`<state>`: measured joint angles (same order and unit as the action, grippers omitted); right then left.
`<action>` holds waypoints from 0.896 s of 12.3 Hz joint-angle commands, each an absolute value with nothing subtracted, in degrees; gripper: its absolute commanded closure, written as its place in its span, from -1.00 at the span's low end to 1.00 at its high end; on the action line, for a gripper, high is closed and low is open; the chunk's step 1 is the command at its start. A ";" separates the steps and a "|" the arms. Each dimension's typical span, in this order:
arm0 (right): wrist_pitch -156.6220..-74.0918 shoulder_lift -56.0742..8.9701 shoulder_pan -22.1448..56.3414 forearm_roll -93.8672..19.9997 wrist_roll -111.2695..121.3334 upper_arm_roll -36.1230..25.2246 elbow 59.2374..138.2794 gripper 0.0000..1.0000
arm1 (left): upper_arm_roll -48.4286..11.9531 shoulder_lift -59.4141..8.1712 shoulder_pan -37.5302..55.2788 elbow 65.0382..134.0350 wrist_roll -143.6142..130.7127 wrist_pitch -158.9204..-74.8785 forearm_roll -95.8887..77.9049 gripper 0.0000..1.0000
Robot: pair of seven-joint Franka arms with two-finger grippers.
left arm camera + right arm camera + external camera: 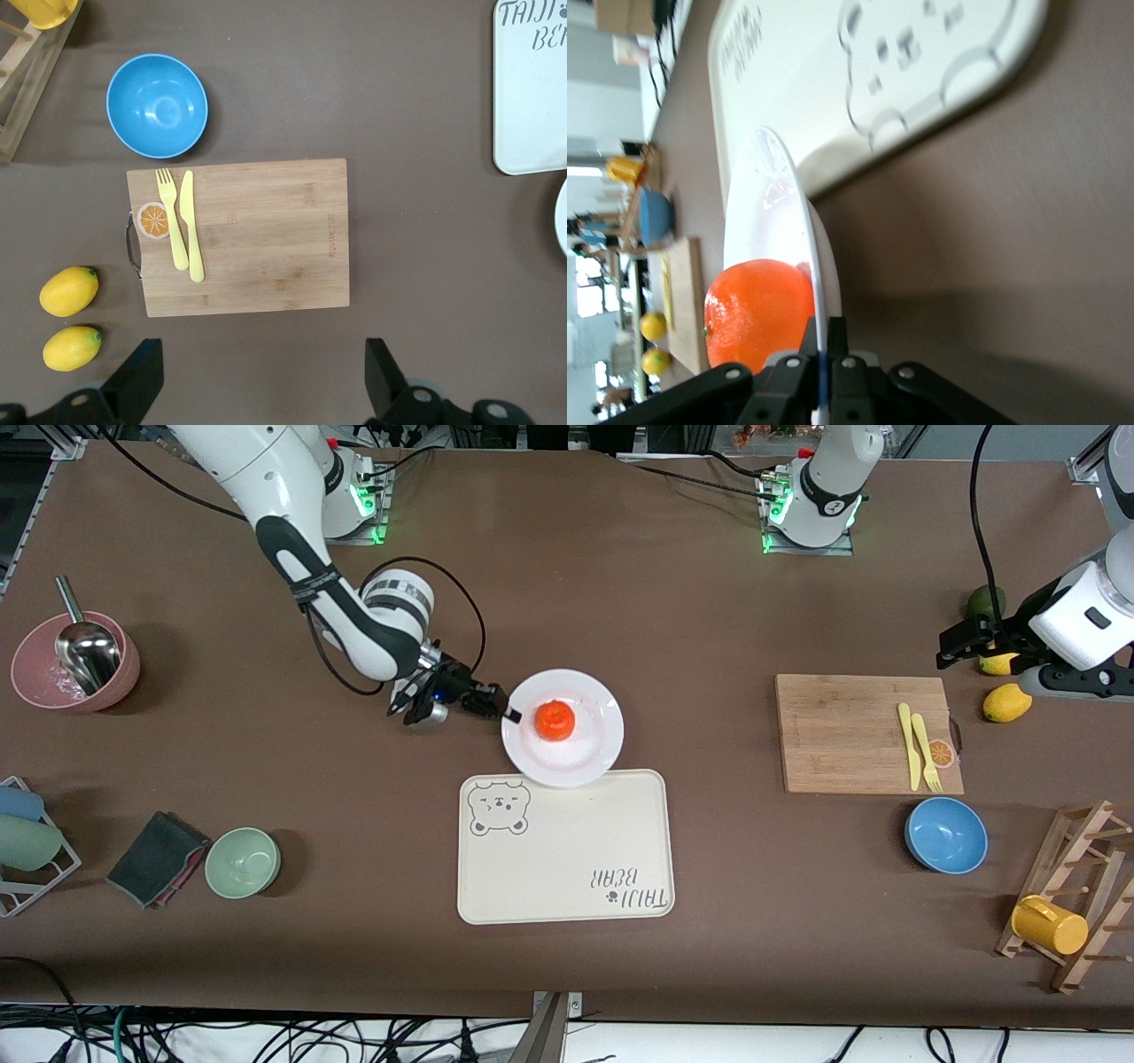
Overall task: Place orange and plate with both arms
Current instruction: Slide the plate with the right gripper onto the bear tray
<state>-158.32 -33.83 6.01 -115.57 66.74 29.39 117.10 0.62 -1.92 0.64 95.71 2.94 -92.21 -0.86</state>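
The orange (555, 720) sits in the middle of the white plate (585, 757), whose near edge overlaps the far edge of the cream tray. My right gripper (507, 713) is at the plate's rim on the right arm's side and is shut on it. The right wrist view shows the thin rim (772, 204) pinched between the two fingers, my right gripper (824, 332) close beside the orange (757, 310). My left gripper (961, 645) hangs open over bare table by the lemons, with nothing between its fingers (263, 363).
The bear-printed tray (567, 850) lies just nearer the camera than the plate. A cutting board (850, 735) with a yellow knife and fork, a blue bowl (946, 834), lemons (1007, 702) and a mug rack (1050, 926) fill the left arm's end. A green bowl (243, 862) and a pink bowl (75, 664) stand at the right arm's end.
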 commanded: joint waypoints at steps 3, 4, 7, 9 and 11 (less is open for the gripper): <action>-159.52 -42.25 5.45 -101.65 47.68 29.97 99.27 1.00 | 0.79 -2.55 0.79 94.57 4.31 -91.85 -2.02 -1.00; -159.61 -45.06 5.97 -98.38 44.94 29.88 95.66 1.00 | 0.79 -2.46 0.79 94.57 4.31 -91.85 -2.02 -1.00; -160.22 -55.34 10.09 -94.14 43.86 26.29 84.24 1.00 | 0.79 -2.55 0.79 94.57 4.31 -91.76 -2.02 -1.00; -160.31 -57.39 11.51 -92.47 43.77 24.09 81.48 1.00 | 0.79 -2.55 0.79 94.57 4.39 -91.76 -2.02 -1.00; -160.31 -57.13 10.99 -92.37 43.77 24.08 81.47 1.00 | 0.79 -2.64 0.88 94.57 4.31 -91.76 -2.02 -1.00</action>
<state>-159.26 -56.96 10.76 -93.44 44.70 24.11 83.62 0.58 -2.13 0.67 95.71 2.95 -92.21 -0.86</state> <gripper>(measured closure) 0.952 0.000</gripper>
